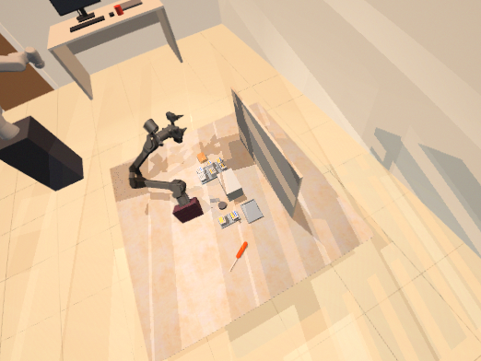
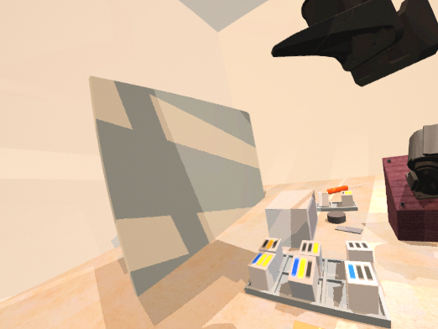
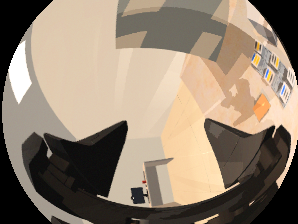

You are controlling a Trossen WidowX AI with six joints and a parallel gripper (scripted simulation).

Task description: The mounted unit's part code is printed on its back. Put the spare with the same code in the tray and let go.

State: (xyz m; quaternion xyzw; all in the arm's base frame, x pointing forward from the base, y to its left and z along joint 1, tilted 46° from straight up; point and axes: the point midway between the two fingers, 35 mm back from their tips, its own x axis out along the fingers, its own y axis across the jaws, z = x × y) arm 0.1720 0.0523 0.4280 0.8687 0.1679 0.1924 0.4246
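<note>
The end effector (image 1: 177,123) is spread wide and holds nothing; it hangs raised in the air, well apart from the spares and on the side of them away from the mirror panel (image 2: 176,176). The candidate spares (image 2: 303,268) are small pale blocks with coloured stripe codes on top, standing in a grey rack (image 2: 319,302) in front of the mirror panel, beside the mounted unit (image 2: 290,220). Two more blocks sit in a second small holder (image 1: 228,219) further along the panel, next to the flat grey tray (image 1: 252,211). Judged from their form, the blocks are rigid, light and smooth-sided, so a grasp across two opposite vertical faces, near the upper half, should hold best (the neighbours stand close, leaving little finger clearance). The unit's code is on its back, facing the mirror panel, and cannot be read in these views. The tabletop (image 1: 184,285) is a pale, marbled, level surface; it also carries an orange screwdriver (image 1: 240,254) and a dark puck (image 2: 336,216). The surrounding room has beige walls and a tiled floor.
</note>
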